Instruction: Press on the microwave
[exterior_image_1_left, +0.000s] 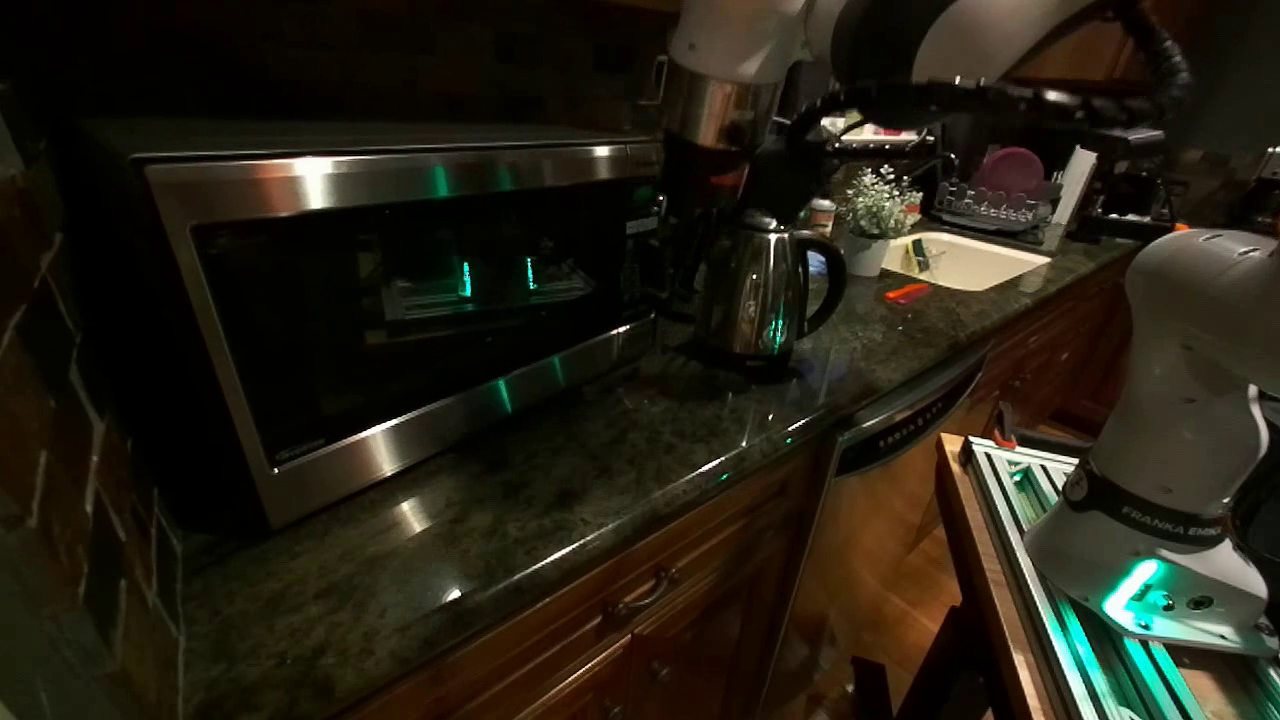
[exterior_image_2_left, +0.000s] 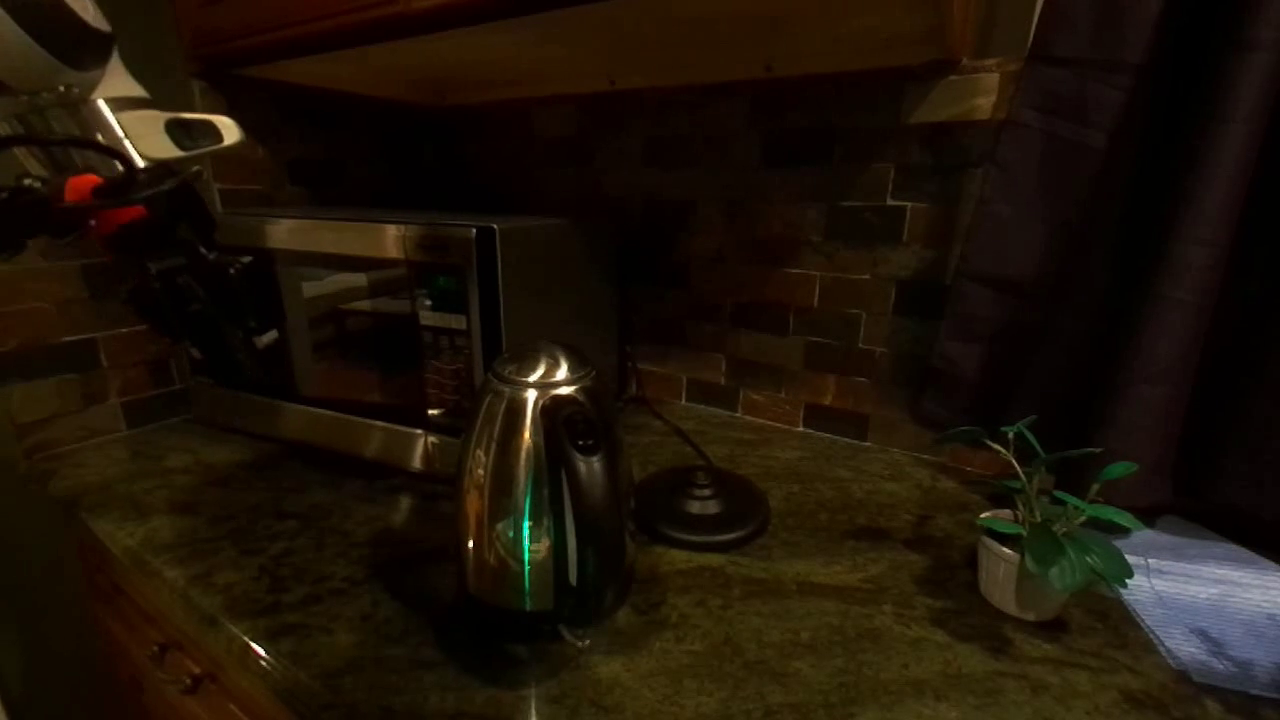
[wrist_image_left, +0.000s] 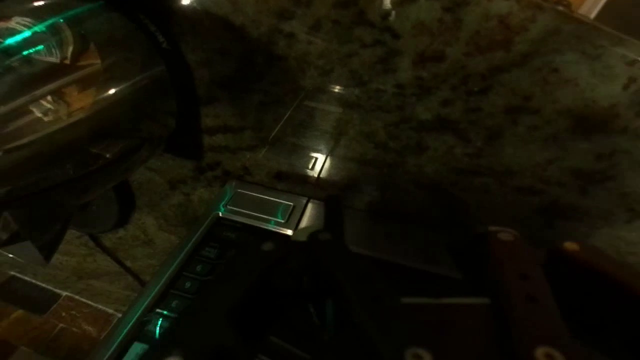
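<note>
Here's the microwave (exterior_image_1_left: 400, 300), big and boxy on the table (exterior_image_1_left: 480, 570), a tiled wall (exterior_image_2_left: 800, 320) behind it, and along its steel lower edge runs a bare strip of dark stone, open all the way out to the table's front lip. There hangs the claw (exterior_image_2_left: 230, 330), murky in an exterior view, in front of the door half of the microwave; whether it touches the glass I cannot tell, and in this gloom I cannot tell either whether it's spread or pressed together. Tighter room by the keypad (wrist_image_left: 187, 285)! A steel kettle (exterior_image_2_left: 525, 480) stands upright near that corner, its round black base (exterior_image_2_left: 703, 515) just beside it, a cord (exterior_image_2_left: 675, 430) trailing back toward the wall. The wrist view catches the same corner: keys at lower left, steel trim glinting green, a slim channel of table between it and the kettle. Beyond the base, a generous open stretch of stone, and then a leafy potted plant (exterior_image_2_left: 1065, 550), with a pale cloth (exterior_image_2_left: 1200, 600) just past it. Farther along the table, past the kettle, a pale sink (exterior_image_1_left: 990, 265) opens up.
</note>
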